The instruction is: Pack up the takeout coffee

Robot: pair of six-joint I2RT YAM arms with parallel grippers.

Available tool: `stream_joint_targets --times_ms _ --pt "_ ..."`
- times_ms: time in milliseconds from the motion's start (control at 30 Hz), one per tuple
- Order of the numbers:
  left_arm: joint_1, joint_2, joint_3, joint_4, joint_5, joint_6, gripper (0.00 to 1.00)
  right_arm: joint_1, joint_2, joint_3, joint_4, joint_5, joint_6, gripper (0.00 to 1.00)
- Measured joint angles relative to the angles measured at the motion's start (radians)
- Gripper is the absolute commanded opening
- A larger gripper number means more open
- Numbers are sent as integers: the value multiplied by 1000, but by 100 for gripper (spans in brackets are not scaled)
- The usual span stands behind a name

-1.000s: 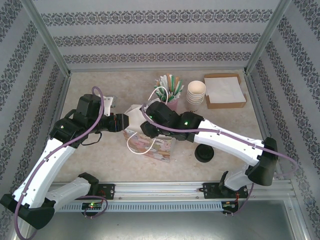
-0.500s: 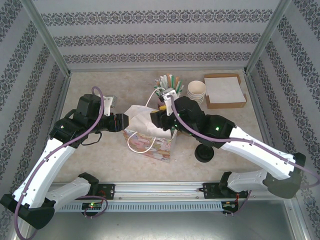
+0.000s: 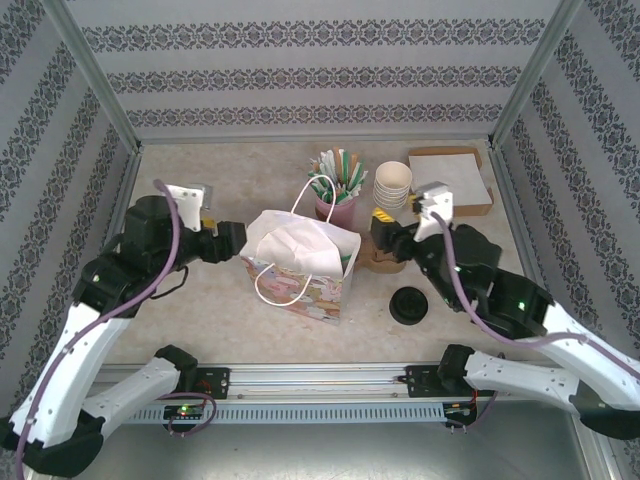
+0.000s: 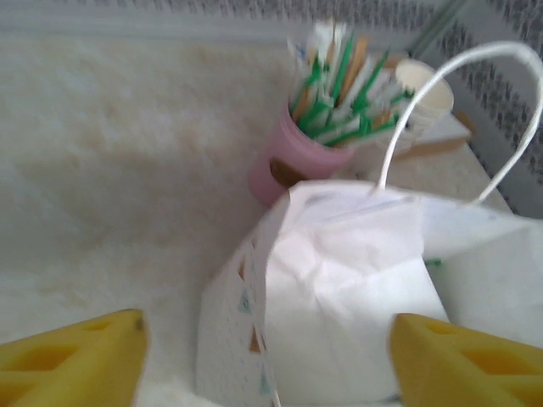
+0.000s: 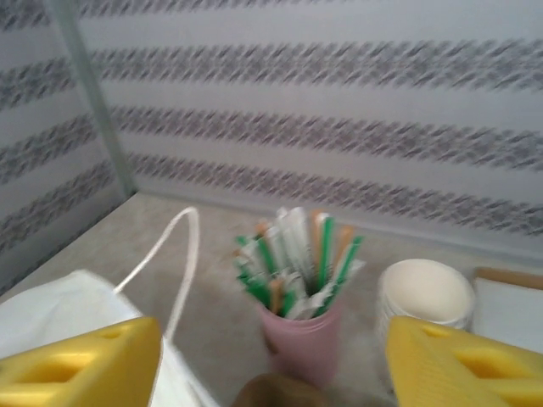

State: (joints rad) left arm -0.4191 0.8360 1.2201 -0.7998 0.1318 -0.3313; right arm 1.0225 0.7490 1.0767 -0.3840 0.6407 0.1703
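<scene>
A paper bag [image 3: 300,262] with a white top and patterned sides stands upright mid-table, its mouth crumpled partly closed. The takeout coffee is hidden from view. My left gripper [image 3: 234,243] is open just left of the bag. In the left wrist view the bag's near end [image 4: 339,288] sits ahead of that gripper [image 4: 267,339], between the two yellow pads and touching neither. My right gripper [image 3: 384,238] is open and empty to the right of the bag. In the right wrist view it [image 5: 273,339] faces the pink straw cup [image 5: 301,339], with the bag's handle [image 5: 174,263] at the left.
Behind the bag are a pink cup of straws [image 3: 336,198] and a stack of cream paper cups [image 3: 392,184]. A napkin box [image 3: 450,180] lies at the back right. A low stack of black lids [image 3: 408,305] sits front right, and a brown round thing [image 3: 378,263] lies under my right gripper.
My right arm has drawn back from over the bag to its right and opened. My left gripper has let go of the bag's edge, opened and backed off left.
</scene>
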Motion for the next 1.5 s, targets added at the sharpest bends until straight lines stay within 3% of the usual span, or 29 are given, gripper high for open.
stream_joint_targets --times_ms 33,167,367,500,700,867,1133,1500 --pt "0 -19 -14 32 -31 9 100 -1 -32 -29 16 40 -21 85" --pt "-1 -63 -102 161 -224 62 100 -46 -129 -161 100 167 -106 98" --pt "1 -83 -379 468 -608 135 100 -246 -230 -426 254 203 -239 98" --pt "35 -65 -506 603 -748 122 100 -465 -251 -597 346 116 -240 98" --pt "106 40 -596 763 -883 68 100 -865 -196 -790 489 -72 -94 98" --pt "189 120 -724 850 -896 21 100 -1020 -67 -853 573 -176 1 98" --pt "245 259 -827 1049 -873 27 100 -1027 253 -853 750 -273 13 98" --pt "264 571 -835 1410 -749 204 100 -1027 471 -791 977 -313 -51 98"
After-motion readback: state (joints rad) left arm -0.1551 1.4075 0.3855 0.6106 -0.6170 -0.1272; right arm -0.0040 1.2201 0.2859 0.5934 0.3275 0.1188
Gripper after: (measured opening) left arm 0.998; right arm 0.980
